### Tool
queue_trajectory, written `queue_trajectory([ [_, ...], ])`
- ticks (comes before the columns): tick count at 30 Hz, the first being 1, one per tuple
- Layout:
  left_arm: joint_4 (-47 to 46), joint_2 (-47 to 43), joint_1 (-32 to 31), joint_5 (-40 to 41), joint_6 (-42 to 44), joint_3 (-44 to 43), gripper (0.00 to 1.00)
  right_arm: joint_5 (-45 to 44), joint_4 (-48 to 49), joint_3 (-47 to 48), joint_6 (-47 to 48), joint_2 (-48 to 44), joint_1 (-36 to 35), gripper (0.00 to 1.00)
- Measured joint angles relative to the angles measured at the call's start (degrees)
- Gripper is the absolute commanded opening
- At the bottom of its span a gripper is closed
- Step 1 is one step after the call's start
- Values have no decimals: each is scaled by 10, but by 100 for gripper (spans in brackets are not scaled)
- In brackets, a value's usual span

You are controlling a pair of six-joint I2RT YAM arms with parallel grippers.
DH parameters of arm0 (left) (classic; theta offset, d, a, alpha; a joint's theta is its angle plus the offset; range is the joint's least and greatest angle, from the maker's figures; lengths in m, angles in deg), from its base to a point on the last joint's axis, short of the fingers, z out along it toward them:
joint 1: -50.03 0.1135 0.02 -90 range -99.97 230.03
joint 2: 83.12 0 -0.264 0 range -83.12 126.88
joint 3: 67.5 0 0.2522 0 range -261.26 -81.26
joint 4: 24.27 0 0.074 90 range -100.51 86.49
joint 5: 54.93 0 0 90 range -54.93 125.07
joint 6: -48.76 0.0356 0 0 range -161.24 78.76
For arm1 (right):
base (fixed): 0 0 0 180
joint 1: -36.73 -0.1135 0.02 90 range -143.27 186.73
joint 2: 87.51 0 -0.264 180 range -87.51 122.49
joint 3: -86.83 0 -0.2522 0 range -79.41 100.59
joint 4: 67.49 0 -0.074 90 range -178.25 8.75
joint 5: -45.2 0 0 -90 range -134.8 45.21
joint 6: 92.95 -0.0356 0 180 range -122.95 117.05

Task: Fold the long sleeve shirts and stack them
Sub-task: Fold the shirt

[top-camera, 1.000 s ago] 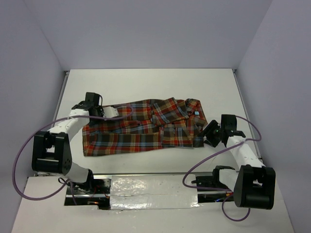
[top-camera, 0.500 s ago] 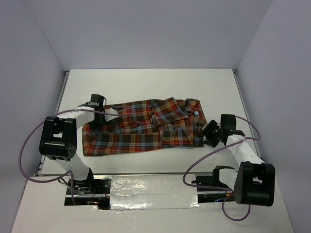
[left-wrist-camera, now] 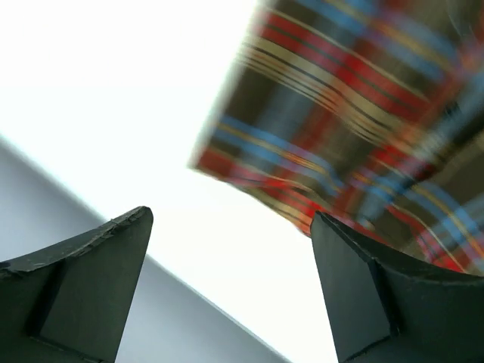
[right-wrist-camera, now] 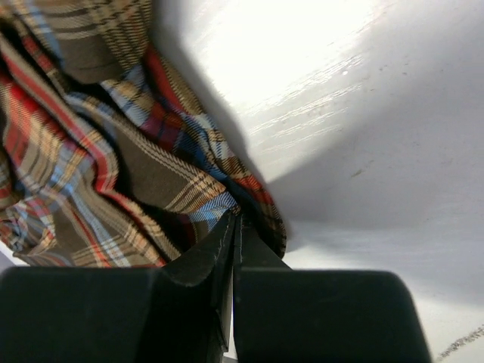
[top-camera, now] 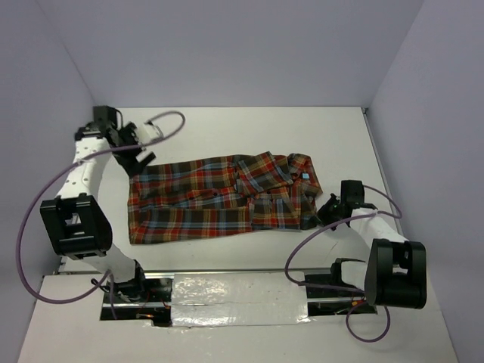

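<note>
One long sleeve shirt, plaid in red-orange, brown and light blue, lies partly folded across the middle of the white table, collar to the right. My left gripper hangs open just off the shirt's far left corner with nothing between its fingers. Its wrist view shows that gripper over bare table, the shirt blurred ahead. My right gripper sits low at the shirt's right edge. In the right wrist view this gripper is shut, its tips pinching the hem of the shirt.
Grey walls enclose the table on three sides. A silver foil-covered strip runs along the near edge between the arm bases. Purple cables loop beside both arms. The table's left rim is close to the left arm.
My left gripper let go of the shirt, opened wide and swung back to the far left corner. My right gripper closed on the shirt's right hem and dropped slightly.
</note>
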Motion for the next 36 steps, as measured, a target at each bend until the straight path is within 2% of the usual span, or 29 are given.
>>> queue_trajectory([
  [2,11,12,30,-41,-38,-67,96,-1,0,4,0,14,0,0],
  [4,-15,33,42,-48,-90,-94,94,-4,0,12,1,24,0,0],
  [9,-110,132,38,21,-208,-72,81,-19,0,62,9,72,1,0],
  [12,-132,185,38,44,-241,-53,80,-32,0,112,17,118,1,0],
  [16,-139,189,38,47,-269,-43,83,-44,2,190,26,199,2,0],
  [21,-145,169,38,33,-292,-45,83,-48,-11,357,40,358,3,0],
  [26,-134,157,34,26,-302,-42,83,-49,-39,567,58,502,3,1],
  [31,-136,112,10,27,-308,4,85,-53,-74,745,76,607,2,17],
  [32,-137,102,0,27,-308,16,85,-55,-83,767,79,617,2,27],
  [34,-137,90,-19,26,-308,37,85,-61,-97,803,85,632,2,40],
  [36,-137,87,-35,24,-309,51,85,-64,-111,838,94,643,2,45],
])
